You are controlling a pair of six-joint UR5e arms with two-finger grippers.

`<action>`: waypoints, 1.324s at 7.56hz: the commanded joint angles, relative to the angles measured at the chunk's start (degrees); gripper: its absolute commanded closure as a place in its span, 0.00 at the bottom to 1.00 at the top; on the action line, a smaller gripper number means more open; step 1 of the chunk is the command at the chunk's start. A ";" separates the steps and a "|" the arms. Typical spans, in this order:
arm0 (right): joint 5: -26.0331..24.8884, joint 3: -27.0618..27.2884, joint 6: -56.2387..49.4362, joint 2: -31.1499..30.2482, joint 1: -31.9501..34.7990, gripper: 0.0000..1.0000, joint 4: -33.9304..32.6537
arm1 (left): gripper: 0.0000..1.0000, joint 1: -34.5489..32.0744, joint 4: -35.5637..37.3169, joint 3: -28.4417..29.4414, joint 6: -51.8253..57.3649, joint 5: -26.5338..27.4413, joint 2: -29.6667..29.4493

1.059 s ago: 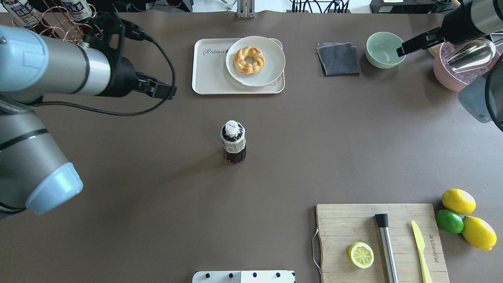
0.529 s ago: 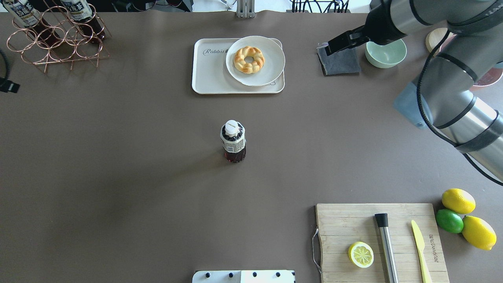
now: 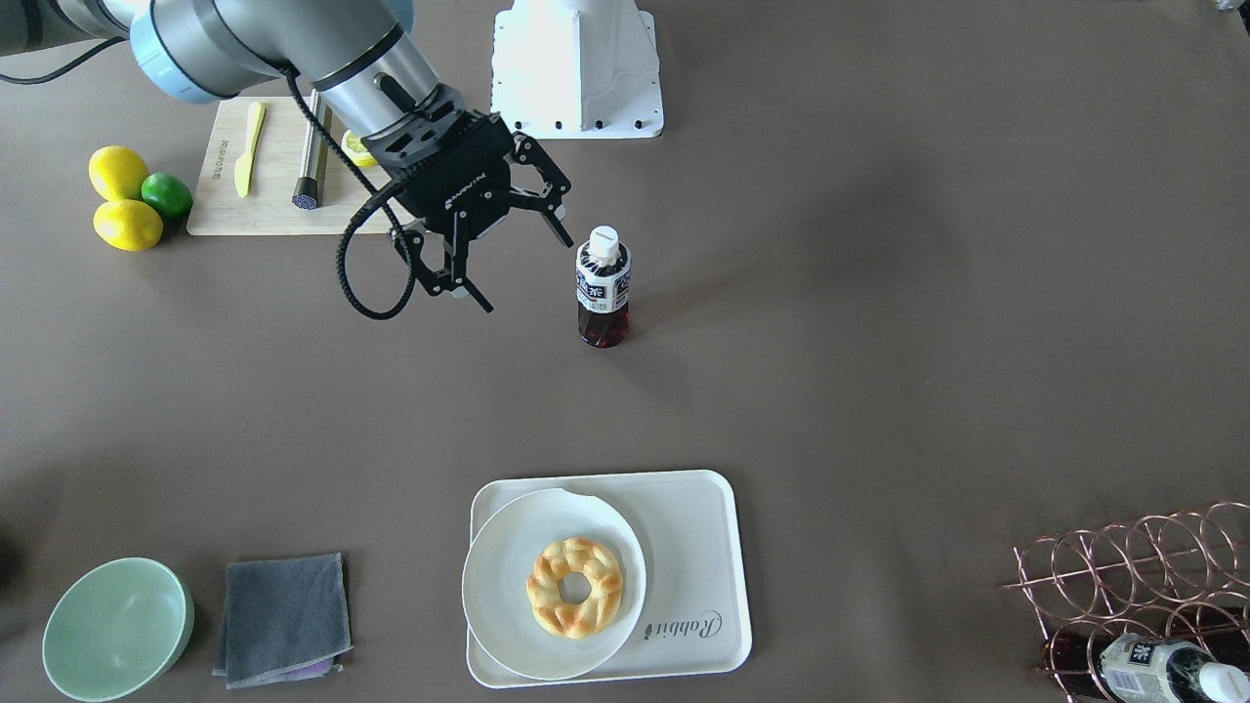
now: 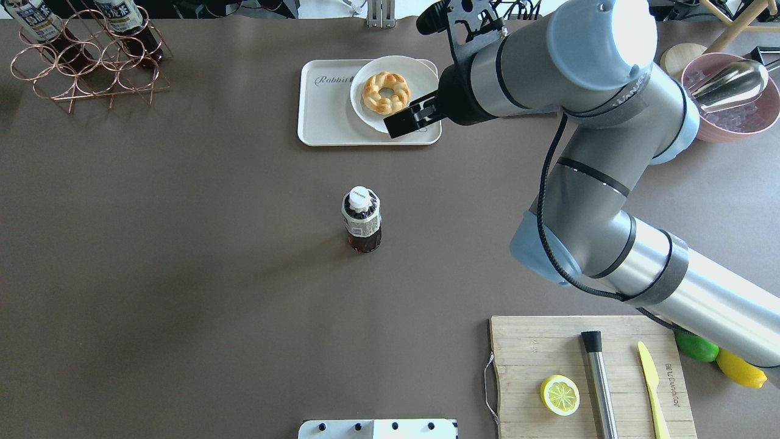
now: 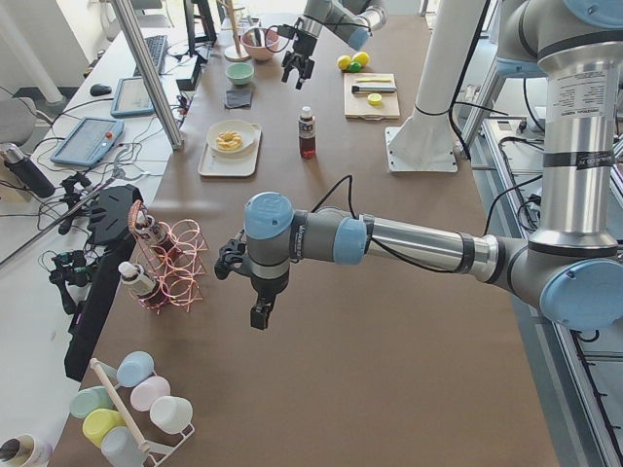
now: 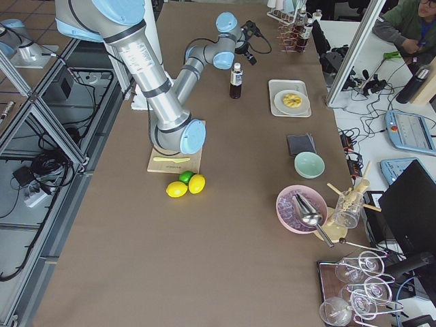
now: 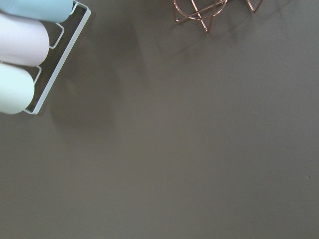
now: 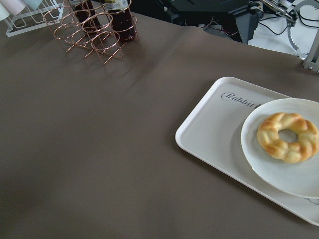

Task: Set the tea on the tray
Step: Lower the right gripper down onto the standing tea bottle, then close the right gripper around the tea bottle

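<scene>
The tea bottle (image 4: 361,221) stands upright in the middle of the table, with a white cap and dark reddish liquid; it also shows in the front view (image 3: 603,288). The cream tray (image 4: 326,110) with "Rabbit" lettering lies at the far middle. My right gripper (image 3: 528,276) is open and empty. It hangs above the table just beside the bottle, on the cutting-board side, without touching it. My left gripper (image 5: 261,311) shows only in the left side view, high over bare table near the copper rack. It is open.
A round plate (image 4: 365,119) with a doughnut (image 4: 385,91) fills the tray's right half. A copper rack (image 4: 85,61) with more bottles stands far left. A cutting board (image 4: 548,347) with a knife and half a lemon lies near right. A grey cloth (image 3: 283,615) and a green bowl (image 3: 117,625) lie beside the tray.
My left arm has drawn back out of the overhead view on the left. My right arm has swung in from the far right toward the middle. The bottle has not moved.
</scene>
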 commanded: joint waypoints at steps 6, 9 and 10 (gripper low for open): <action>-27.18 -0.74 -0.13 -1.55 -15.12 0.00 0.06 | 0.00 -0.50 -1.34 0.08 0.48 0.58 2.12; -27.20 -0.83 -0.04 -1.19 -15.48 0.22 0.06 | 0.00 -0.50 -2.05 0.26 0.40 0.58 2.83; -27.20 -0.83 -0.04 -1.19 -15.48 0.28 0.06 | 0.00 -0.50 -2.05 0.08 0.40 0.58 2.83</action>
